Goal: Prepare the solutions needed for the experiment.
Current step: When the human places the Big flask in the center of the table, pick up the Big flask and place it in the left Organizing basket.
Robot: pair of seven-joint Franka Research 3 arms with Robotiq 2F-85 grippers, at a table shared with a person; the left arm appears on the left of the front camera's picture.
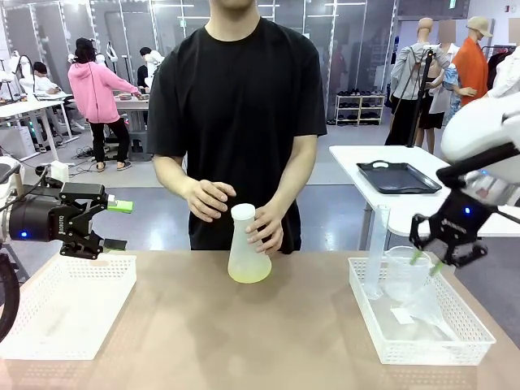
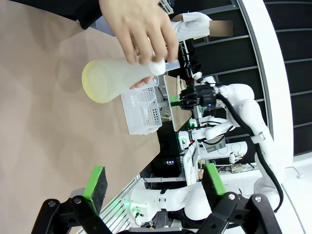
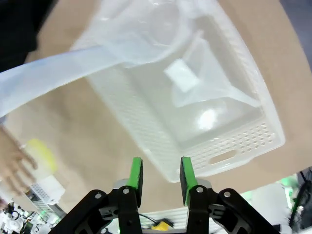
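Tan table, flask of yellow solutions in person's hand

Black left pincer, green pads, white right arm.

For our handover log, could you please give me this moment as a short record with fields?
flask: upright at table centre, shallow pale yellow solution inside
person: one hand around the flask, other hand beside its top
left gripper: open, empty, above left basket
right gripper: jaws partly open, empty, above right basket
right basket contents: cylinder, beaker
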